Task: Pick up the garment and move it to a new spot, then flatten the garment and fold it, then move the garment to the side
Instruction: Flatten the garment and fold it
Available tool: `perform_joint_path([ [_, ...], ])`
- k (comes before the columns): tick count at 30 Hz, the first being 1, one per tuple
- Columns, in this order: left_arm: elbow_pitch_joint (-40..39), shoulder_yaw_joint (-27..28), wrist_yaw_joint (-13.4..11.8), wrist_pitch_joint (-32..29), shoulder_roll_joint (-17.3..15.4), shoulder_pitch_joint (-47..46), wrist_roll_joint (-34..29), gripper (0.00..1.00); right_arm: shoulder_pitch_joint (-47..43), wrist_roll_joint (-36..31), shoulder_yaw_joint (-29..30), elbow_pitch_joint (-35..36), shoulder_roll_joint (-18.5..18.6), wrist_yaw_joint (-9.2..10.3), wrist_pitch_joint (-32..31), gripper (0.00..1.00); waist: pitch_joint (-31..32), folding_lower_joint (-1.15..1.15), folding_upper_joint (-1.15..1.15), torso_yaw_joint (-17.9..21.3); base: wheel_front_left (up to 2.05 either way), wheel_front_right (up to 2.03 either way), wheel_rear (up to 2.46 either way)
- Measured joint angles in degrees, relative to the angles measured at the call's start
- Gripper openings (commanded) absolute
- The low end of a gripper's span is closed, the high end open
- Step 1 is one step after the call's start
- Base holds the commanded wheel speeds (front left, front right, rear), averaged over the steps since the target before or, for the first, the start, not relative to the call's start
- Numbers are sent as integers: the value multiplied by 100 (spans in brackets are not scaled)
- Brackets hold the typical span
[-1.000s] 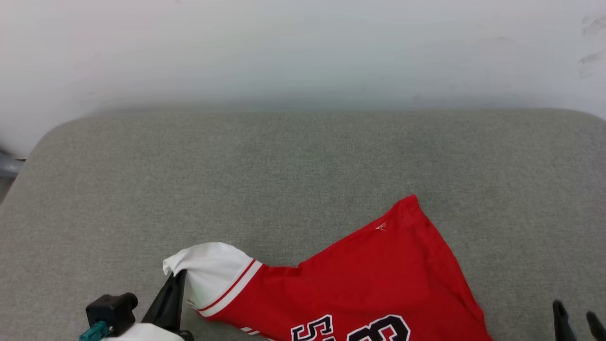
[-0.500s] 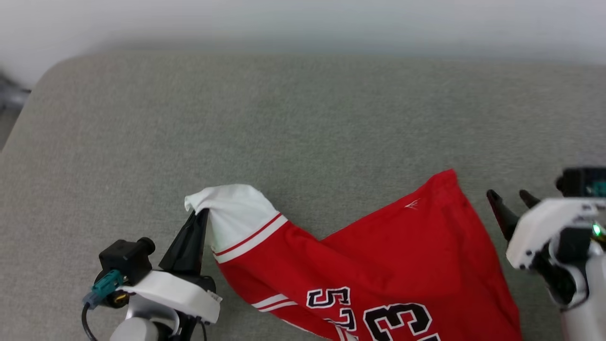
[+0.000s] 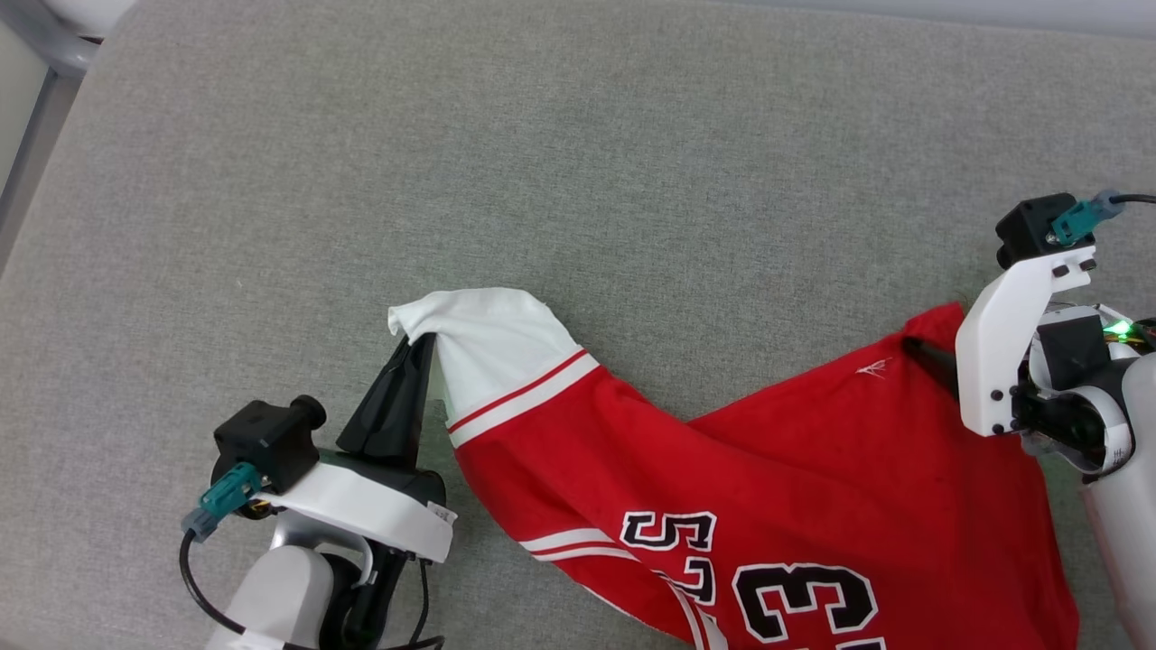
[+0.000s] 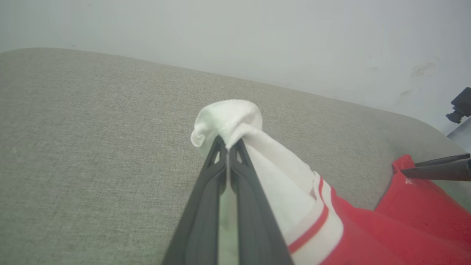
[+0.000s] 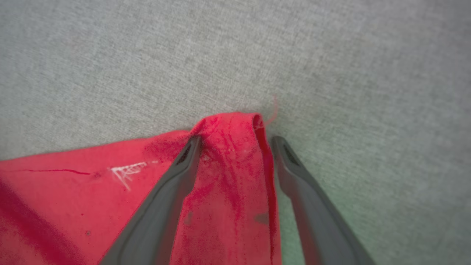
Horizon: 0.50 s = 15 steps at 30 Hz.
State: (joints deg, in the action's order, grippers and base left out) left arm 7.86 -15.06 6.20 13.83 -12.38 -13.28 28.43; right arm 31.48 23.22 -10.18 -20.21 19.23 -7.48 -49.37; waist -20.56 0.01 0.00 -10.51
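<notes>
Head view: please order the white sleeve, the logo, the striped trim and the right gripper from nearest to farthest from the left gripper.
1. Sleeve: pinched in the left gripper.
2. Trim: just right of it.
3. Logo: far right, on the garment.
4. Right gripper: farthest right, open astride the garment's corner.

Shirt lies on cushion, 5 o'clock sector. Sleeve at shirt's 10 o'clock end, tip pinched in left pincer. Right pincer at 3 o'clock, fingers astride shirt's far corner.
</notes>
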Motion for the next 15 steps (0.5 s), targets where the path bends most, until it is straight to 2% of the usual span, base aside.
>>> perform_joint_path([
  [1,27,-4,15,8,11,-4,13,0,25,49,-12,-94,4,0,-140,100,-7,0,0,-18,0,0,0],
  [2,114,-25,31,24,23,-7,56,0,44,176,-32,-215,5,0,-378,38,20,0,0,-37,0,0,0],
  [3,152,-21,35,31,19,-7,60,0,55,268,-30,-255,4,2,-461,0,45,-1,0,-38,0,0,0],
  [5,229,-7,36,42,5,-6,109,0,53,356,-70,-320,1,7,-525,0,114,-1,0,-27,0,0,0],
  [7,311,18,37,32,-21,-4,155,0,25,413,-100,-349,-44,-3,-315,0,205,0,0,1,0,0,0],
  [15,449,243,-13,-296,-387,-301,253,0,155,-16,236,-303,-152,-4,1296,0,739,0,0,239,0,0,0],
])
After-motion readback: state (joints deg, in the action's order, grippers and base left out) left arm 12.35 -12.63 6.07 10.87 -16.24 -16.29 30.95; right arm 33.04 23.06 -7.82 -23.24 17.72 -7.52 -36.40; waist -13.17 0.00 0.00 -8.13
